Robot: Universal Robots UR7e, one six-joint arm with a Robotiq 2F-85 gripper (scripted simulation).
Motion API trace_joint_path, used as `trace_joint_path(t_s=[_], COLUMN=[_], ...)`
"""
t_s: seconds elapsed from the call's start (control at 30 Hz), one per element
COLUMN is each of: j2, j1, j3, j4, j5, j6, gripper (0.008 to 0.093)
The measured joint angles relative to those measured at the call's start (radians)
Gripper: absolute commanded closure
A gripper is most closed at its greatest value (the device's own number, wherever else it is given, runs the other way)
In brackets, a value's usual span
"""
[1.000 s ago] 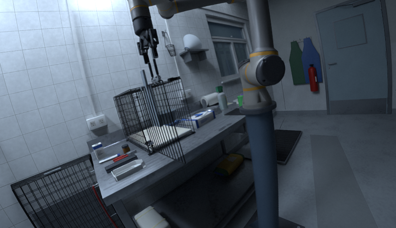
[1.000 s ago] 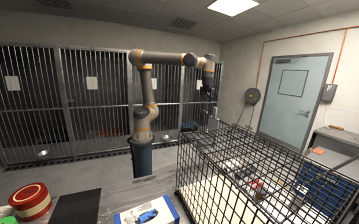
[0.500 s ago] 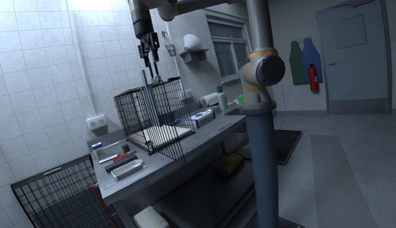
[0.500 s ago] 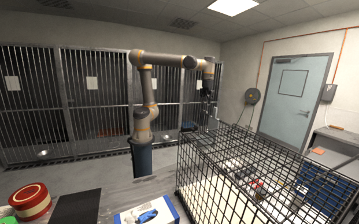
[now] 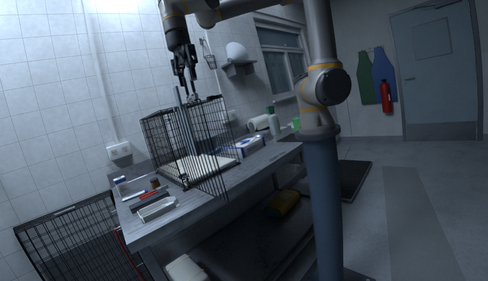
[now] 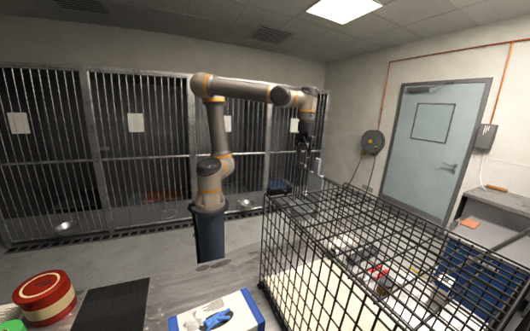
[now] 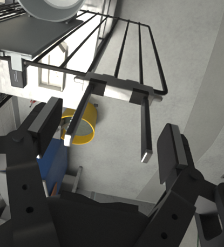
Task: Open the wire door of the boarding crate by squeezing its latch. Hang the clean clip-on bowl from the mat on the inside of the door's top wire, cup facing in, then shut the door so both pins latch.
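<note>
My gripper (image 5: 184, 70) (image 7: 107, 134) (image 6: 302, 145) hangs above the crate's door and is open, holding nothing. The black wire crate (image 5: 187, 141) (image 6: 380, 256) stands on the steel bench. Its door (image 5: 207, 145) is swung outward. The squeeze latch (image 7: 115, 89) (image 5: 192, 96) sits on the door's top wire. Its two dark tabs stick up between my fingers. In the wrist camera a grey bowl (image 7: 50, 9) shows at the top left edge. Whether it hangs on the wire I cannot tell.
The door's top wire (image 7: 96, 72) lies just below my fingers. A white tray (image 5: 158, 209), a dark strip, pens and a small jar (image 5: 155, 183) lie at the bench's near end. A glove box (image 5: 248, 146) sits behind the crate. Another wire crate (image 5: 72, 242) stands on the floor.
</note>
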Motion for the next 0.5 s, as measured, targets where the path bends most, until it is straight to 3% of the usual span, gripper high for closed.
trace_joint_path(t_s=[0.5], j2=[0.002], j1=[0.0], j3=[0.013], j4=[-0.015], j5=[0.0], j6=[0.0], gripper=[0.0234])
